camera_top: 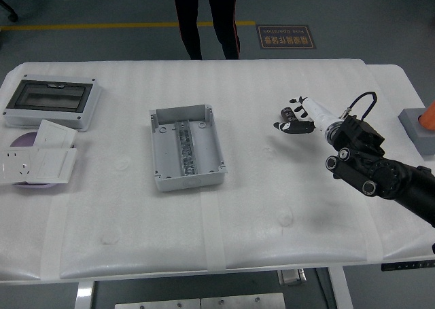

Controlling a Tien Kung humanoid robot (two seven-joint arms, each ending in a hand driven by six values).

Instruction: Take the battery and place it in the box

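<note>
Right of box (185,146), right hand (297,117) over table (258,207)

robot hand (293,117): 1 | open grey box (185,146): 1 | clear-lidded enclosure (51,102): 1 | white socket plates (37,161): at least 2, stacked | worktop (258,207): 1 | person (207,17): 1, legs and parts of both hands

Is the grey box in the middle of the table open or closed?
Open. The grey box has no lid on it, and its inside, with a metal rail running along the middle, shows from above.
</note>
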